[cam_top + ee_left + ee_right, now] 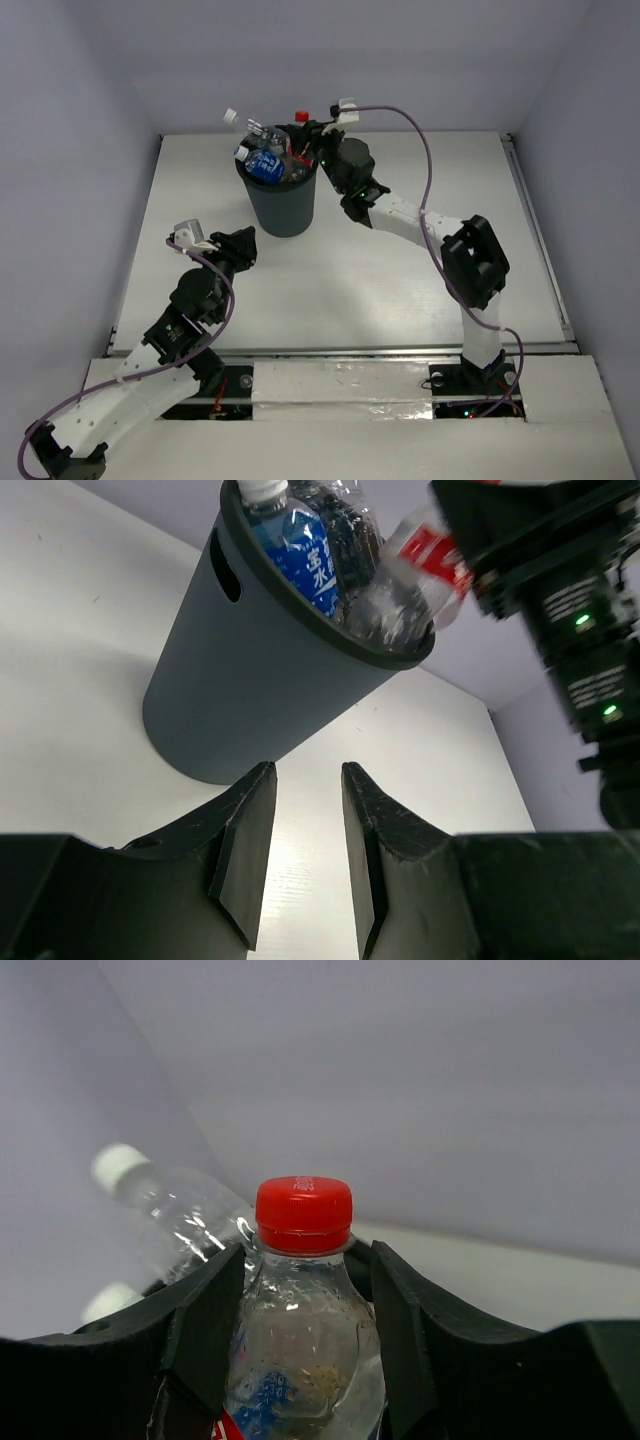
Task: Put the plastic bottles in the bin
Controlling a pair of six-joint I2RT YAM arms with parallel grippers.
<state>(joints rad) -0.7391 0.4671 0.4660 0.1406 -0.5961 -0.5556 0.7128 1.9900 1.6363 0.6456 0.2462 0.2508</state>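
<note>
The black bin (285,205) stands at the back of the table, stuffed with plastic bottles that stick out over its rim. A blue-labelled bottle (265,165) and a clear white-capped bottle (240,125) show on top. My right gripper (303,135) is over the bin's right rim, shut on the neck of the clear red-capped bottle (300,1330), which stands upright in the bin. My left gripper (245,245) is open and empty, low on the table in front of the bin (250,670). No orange-filled bottle shows.
In the left wrist view the blue-labelled bottle (300,555) and the red-labelled bottle (425,560) poke out of the bin, with the right arm (570,610) close above. White walls stand behind and beside the table. The right arm's cable (425,170) loops above the table.
</note>
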